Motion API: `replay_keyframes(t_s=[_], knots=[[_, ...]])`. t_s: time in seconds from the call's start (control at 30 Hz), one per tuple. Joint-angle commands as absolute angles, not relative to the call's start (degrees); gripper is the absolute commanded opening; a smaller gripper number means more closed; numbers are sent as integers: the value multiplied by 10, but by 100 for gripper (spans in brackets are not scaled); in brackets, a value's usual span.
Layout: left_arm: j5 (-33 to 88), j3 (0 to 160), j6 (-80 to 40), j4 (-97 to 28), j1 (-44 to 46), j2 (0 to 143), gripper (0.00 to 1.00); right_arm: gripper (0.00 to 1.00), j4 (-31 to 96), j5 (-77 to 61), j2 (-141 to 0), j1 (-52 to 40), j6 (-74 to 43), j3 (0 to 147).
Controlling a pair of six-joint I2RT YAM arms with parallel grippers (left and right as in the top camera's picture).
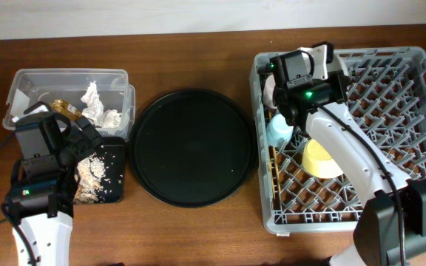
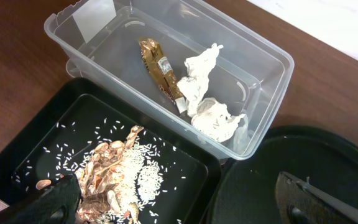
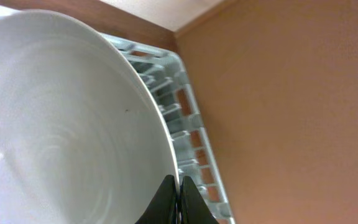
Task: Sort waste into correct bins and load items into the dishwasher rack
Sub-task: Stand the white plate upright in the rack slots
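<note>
My left gripper (image 2: 179, 208) is open and empty, high over the back end of the shallow black tray (image 2: 55, 137), which holds beige food scraps (image 2: 117, 174) and rice. Behind it the clear tub (image 2: 272, 56) holds the brown-gold wrapper (image 2: 160, 71) and crumpled white paper (image 2: 210, 106). My right gripper (image 3: 179, 202) is shut on the rim of the pale plate (image 3: 61, 124), held on edge at the back left corner of the grey rack (image 1: 390, 59). The light-blue cup (image 1: 279, 131) and yellow bowl (image 1: 320, 159) sit in the rack. The pink cup and chopsticks are not discernible.
The large round black tray (image 1: 192, 148) lies between the bins and the rack, and its rim shows in the left wrist view (image 2: 291, 155). The black tray (image 1: 117, 188) and clear tub (image 1: 21, 81) stand at the table's left. The wooden table edge runs along the back.
</note>
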State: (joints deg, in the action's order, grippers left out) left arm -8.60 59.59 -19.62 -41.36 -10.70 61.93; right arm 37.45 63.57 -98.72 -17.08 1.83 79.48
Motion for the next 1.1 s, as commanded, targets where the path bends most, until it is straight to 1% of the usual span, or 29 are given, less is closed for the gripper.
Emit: replay_keyframes(t_s=[0.0, 0.03, 0.07, 0.13, 0.17, 0.2, 0.23, 0.27, 0.3, 0.33, 0.4, 0.47, 0.53, 0.9, 1.07], knots=[[-88, 602, -203, -413, -109, 618, 99, 5, 368, 540, -973, -176, 17, 795], [-88, 602, -203, -413, -109, 618, 99, 11, 364, 522, -973, -176, 17, 795], [-88, 602, -203, -413, -109, 618, 99, 40, 363, 521, -973, -176, 17, 795], [-88, 602, -203, -413, -109, 618, 99, 52, 361, 529, -973, -176, 17, 795], [-88, 602, -203, -413, -109, 618, 99, 61, 355, 548, -972, -176, 17, 795], [-88, 602, -203, -413, -109, 618, 99, 75, 346, 573, -967, -176, 17, 800], [-88, 602, -203, -413, -109, 618, 99, 88, 348, 563, -961, -178, 17, 810], [-88, 602, -203, -413, -109, 618, 99, 93, 359, 538, -954, -181, 22, 816], [-88, 602, -203, -413, -109, 618, 99, 99, 384, 475, -941, -186, 30, 825], [-88, 602, -203, -413, -109, 618, 99, 98, 413, 378, -920, -196, 30, 833], [-88, 602, -203, -413, -109, 618, 99, 98, 427, 218, -877, -216, 13, 834], [-88, 602, -203, -413, -109, 618, 99, 98, 427, 112, -846, -237, 6, 834], [-88, 602, -203, -413, -109, 618, 99, 98, 442, 58, -826, -260, 6, 834], [-88, 602, -203, -413, -109, 618, 99, 98, 442, 51, -843, -269, 6, 830], [-88, 602, -203, -413, -109, 618, 99, 98, 461, 53, -774, -261, 6, 823]])
